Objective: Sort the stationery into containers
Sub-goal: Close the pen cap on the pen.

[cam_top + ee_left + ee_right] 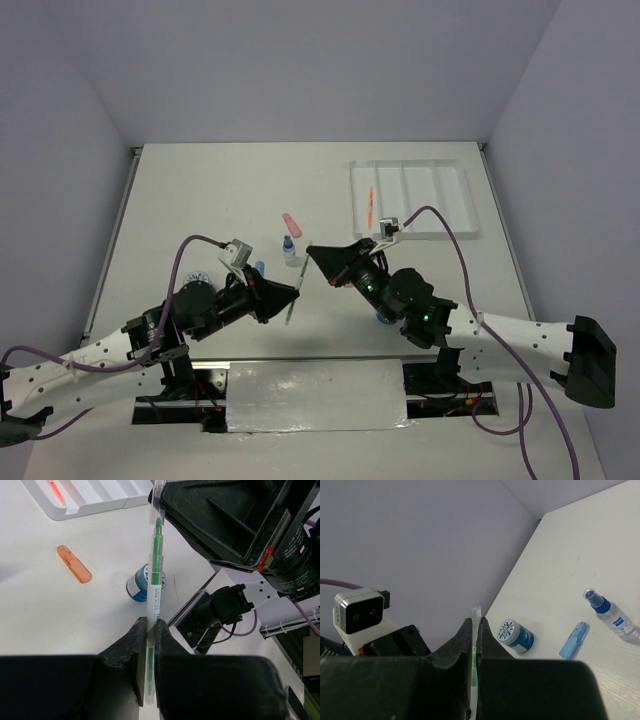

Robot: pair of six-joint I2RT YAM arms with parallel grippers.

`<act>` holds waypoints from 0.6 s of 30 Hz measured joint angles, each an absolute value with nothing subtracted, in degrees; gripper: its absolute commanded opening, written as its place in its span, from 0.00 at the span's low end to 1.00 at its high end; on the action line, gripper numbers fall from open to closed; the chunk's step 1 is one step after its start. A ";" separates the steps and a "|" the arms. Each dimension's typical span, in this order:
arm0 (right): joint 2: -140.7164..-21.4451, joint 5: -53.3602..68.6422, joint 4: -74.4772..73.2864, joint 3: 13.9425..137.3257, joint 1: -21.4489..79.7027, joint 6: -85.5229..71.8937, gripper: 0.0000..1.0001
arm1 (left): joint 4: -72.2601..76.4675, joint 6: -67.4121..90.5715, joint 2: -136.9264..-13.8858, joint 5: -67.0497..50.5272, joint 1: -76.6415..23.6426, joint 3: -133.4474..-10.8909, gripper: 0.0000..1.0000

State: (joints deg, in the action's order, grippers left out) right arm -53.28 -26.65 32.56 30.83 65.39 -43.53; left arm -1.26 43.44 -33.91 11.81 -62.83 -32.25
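Note:
A thin clear pen with green ink (297, 287) hangs above the table between both arms. My left gripper (293, 293) is shut on its lower half, and the barrel (154, 575) runs up out of the jaws (151, 623). My right gripper (311, 253) is shut on the pen's upper end (476, 614), which pokes just past the jaws (475, 623). The white tray (412, 198) lies at the back right, with an orange pen (372, 205) in its left compartment. On the table lie a pink capsule (290, 221), a blue-capped bottle (290, 250), a blue capsule (574, 640) and a blue roll (516, 635).
A second blue roll (139, 583) stands on the table behind the pen, near the right arm. An orange capsule (74, 564) lies left of that roll. The tray's corner (100, 502) shows at the top left. The left wrist camera (357, 612) sits close to my right gripper.

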 measured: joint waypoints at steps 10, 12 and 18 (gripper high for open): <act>-55.20 -23.00 33.82 30.94 65.39 -46.04 0.00 | -1.30 41.67 -34.50 13.54 -62.83 -33.21 0.00; -55.20 -22.98 34.11 30.96 65.36 -46.83 0.00 | -1.34 40.80 -34.37 13.78 -62.83 -33.54 0.00; -55.24 -21.34 33.01 31.99 65.36 -47.99 0.00 | -1.80 37.71 -32.86 14.63 -62.83 -33.67 0.00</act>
State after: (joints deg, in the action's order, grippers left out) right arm -55.24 -21.34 33.01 31.99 65.36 -47.99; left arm -1.80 37.71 -32.86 14.63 -62.83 -33.67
